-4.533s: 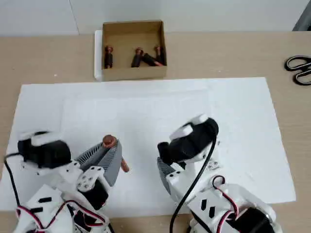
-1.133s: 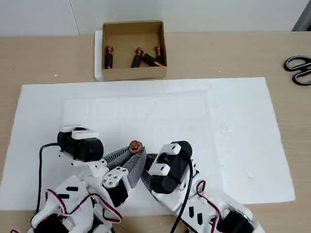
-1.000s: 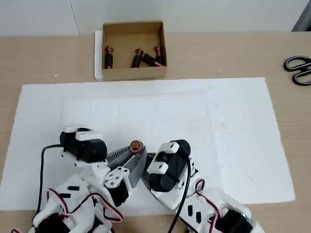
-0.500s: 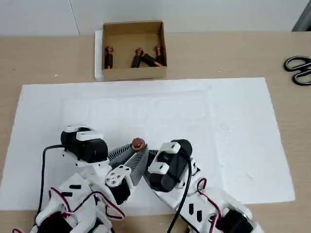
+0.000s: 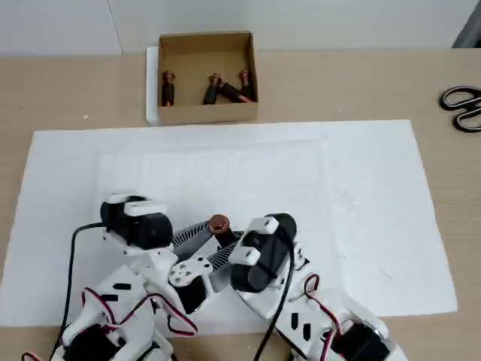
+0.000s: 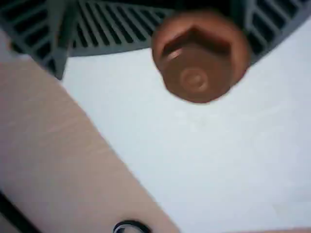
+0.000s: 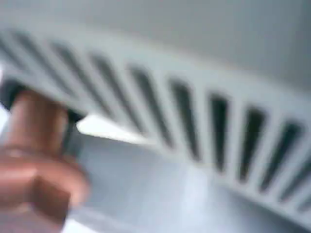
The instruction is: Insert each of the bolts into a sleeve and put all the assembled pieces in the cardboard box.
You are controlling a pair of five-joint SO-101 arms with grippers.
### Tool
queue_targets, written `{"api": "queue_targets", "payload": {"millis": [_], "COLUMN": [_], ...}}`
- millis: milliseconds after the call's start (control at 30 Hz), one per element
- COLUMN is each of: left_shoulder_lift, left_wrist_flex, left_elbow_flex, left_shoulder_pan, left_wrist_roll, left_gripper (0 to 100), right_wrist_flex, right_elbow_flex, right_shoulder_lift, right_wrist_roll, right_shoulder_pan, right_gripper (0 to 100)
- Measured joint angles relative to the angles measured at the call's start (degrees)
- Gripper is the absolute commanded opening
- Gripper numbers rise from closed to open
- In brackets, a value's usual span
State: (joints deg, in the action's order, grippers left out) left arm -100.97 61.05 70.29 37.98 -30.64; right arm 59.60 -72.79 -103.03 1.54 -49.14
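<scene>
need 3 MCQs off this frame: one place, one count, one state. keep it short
1. Where is the cardboard box?
A. past the white sheet's far edge
B. mid-sheet
C. between the arms

2. How many assembled pieces lie in the box?
A. two
B. four
C. five

3. The left gripper is:
A. open, empty
B. shut on a bolt
C. shut on the box wall

Answers:
1 A, the box sits on the table beyond the sheet.
2 B, four pieces show inside.
3 A, the left wrist view shows the fingers spread off the copper bolt head.
</scene>
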Motion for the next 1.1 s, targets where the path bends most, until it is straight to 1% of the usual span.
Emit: {"api": "queue_targets", "payload": {"millis": [167, 267, 467, 633, 667, 733, 833, 867, 900, 1033, 1100], "left_shoulder_lift": [0.88, 0.26, 0.26, 0.18, 0.18, 0.18, 0.62, 1.32, 2.46, 9.67, 14.86], "left_wrist_flex": [0.44, 0.44, 0.09, -4.04, -5.10, -6.24, -7.91, -8.70, -9.85, -15.12, -16.18], "left_elbow_flex": [0.44, 0.44, 0.35, -3.87, -4.84, -6.68, -8.18, -8.35, -8.53, -8.53, -9.85], "left_shoulder_pan": [-5.89, -8.79, -9.67, -10.11, -10.29, -11.52, -15.56, -17.32, -19.34, -27.78, -31.74], "left_wrist_roll": [6.59, 8.97, 9.58, 9.32, 8.88, 7.65, 6.51, 6.51, 6.51, 6.33, 6.33], "left_gripper": [21, 21, 21, 21, 20, 16, 2, 0, 2, 1, 1], "right_wrist_flex": [-0.70, -1.05, -1.14, -1.14, -1.14, -1.14, -1.14, -1.14, -1.14, -1.05, -0.09], "right_elbow_flex": [0.26, -0.62, -1.32, -1.32, -1.32, -1.32, -1.32, -1.32, -1.32, -1.32, -1.32], "right_shoulder_lift": [-0.09, -0.09, -0.09, -0.09, -0.09, -0.09, -0.09, -0.09, -0.09, -0.09, -0.09], "right_wrist_roll": [0.18, 0.18, 0.18, 0.18, 0.18, 0.18, 0.18, 0.18, 0.18, 0.18, 0.18], "right_shoulder_pan": [-0.09, -0.09, -0.09, 0.09, 0.53, 2.02, 4.57, 5.27, 5.89, 8.35, 10.20], "right_gripper": [0.4, 0.4, 0.4, 0.4, 0.4, 0.3, 0.3, 0.3, 0.3, 0.3, 0.3]}}
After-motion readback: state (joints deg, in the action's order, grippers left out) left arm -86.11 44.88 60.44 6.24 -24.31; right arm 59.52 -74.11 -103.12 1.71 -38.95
